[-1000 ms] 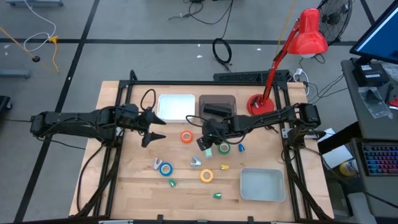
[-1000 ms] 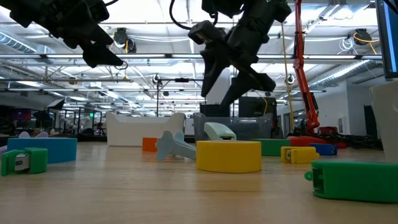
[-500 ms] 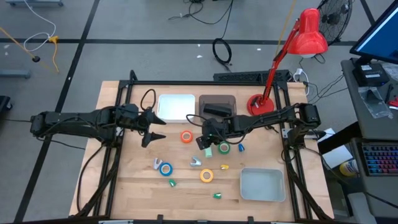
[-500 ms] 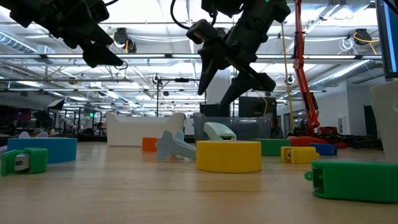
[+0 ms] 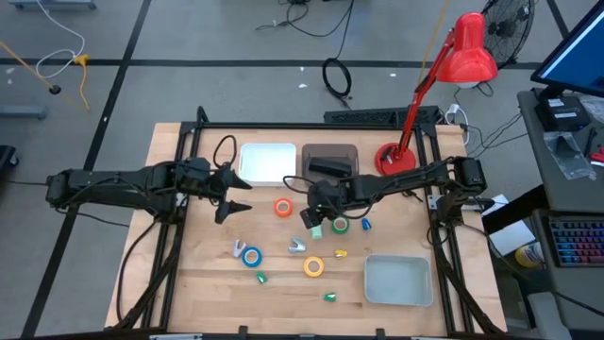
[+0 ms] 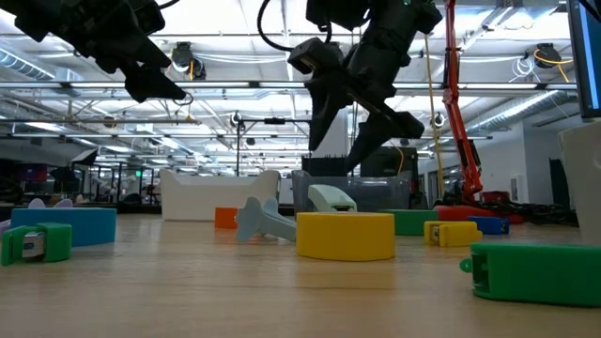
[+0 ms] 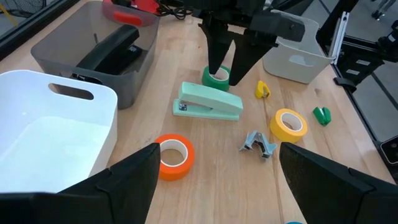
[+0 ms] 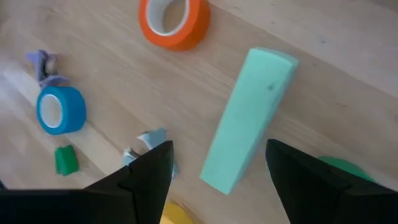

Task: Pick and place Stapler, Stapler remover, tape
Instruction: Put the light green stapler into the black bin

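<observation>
Your left gripper hangs with fingers spread over bare wood left of the white plastic bin. Right of it, the orange tape roll lies flat, pale core up. Next, your right gripper hovers, fingers apart, over the mint-green stapler, a long closed block lying flat beside the green tape roll.

My wooden table carries a white bin, dark bin, grey bin, lamp, mint stapler, remover and orange, green, blue and yellow tape.
</observation>
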You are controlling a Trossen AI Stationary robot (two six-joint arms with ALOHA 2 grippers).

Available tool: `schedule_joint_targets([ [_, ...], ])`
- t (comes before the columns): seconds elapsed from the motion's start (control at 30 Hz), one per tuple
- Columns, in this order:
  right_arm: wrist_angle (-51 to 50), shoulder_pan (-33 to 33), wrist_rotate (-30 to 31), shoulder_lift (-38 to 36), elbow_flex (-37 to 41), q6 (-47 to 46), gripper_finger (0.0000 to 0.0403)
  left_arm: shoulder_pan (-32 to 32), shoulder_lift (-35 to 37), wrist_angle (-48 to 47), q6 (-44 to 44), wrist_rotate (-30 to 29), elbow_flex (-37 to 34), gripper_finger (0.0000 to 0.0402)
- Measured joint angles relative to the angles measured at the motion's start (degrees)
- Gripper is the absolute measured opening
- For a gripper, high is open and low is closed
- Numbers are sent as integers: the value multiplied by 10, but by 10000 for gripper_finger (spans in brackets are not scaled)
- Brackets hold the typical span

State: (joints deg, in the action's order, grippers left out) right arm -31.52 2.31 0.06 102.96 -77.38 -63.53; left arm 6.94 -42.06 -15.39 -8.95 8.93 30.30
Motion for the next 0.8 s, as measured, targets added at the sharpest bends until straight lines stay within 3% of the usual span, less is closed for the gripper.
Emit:
schedule_joint_targets([
  [0.23, 52, 0, -3, 24, -3, 10, 252, 0, 0, 1, 0, 0, 0, 333],
  [0.8, 26, -1, -1, 27, 0, 13, 252, 0, 0, 2, 0, 0, 0, 333],
])
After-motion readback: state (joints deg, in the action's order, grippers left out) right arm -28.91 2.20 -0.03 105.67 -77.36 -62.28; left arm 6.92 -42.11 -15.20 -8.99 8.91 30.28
